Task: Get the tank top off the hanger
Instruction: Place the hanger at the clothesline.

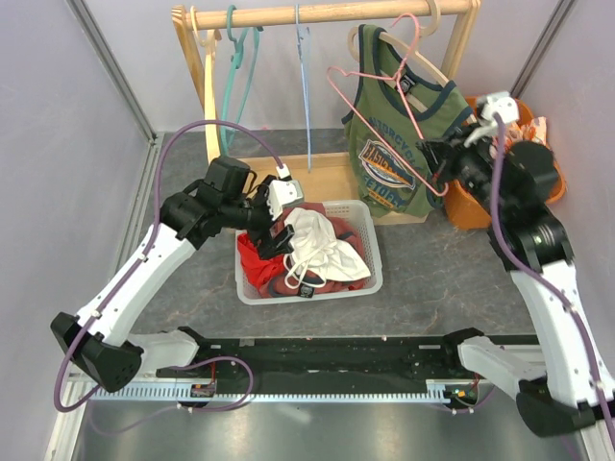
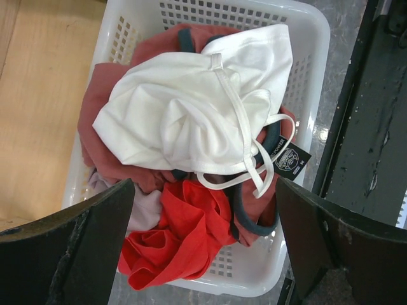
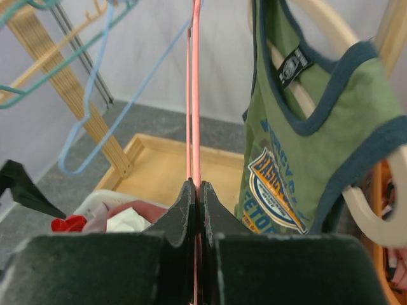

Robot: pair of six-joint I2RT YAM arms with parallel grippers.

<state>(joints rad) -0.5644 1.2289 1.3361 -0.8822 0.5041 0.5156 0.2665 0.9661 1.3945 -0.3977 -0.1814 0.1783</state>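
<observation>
A white tank top point(image 1: 312, 240) point(image 2: 184, 114) lies crumpled on top of red clothes in the white basket point(image 1: 307, 293) point(image 2: 305, 38). Just above it hangs my left gripper point(image 1: 279, 235) point(image 2: 203, 210), open, with nothing between its fingers. My right gripper point(image 1: 437, 158) point(image 3: 197, 190) is shut on the wire of a bare pink hanger point(image 1: 333, 73) point(image 3: 196, 95), which is held tilted in front of the rack. A green tank top point(image 1: 389, 144) point(image 3: 299, 159) with a printed badge hangs on a pale wooden hanger behind the pink one.
The wooden rack's rail point(image 1: 327, 14) also carries a teal hanger point(image 1: 235, 67) and a blue hanger point(image 1: 306, 86), both bare. Its wooden base tray point(image 1: 327, 178) sits behind the basket. An orange bin point(image 1: 466, 206) of clothes stands at the right, behind my right arm.
</observation>
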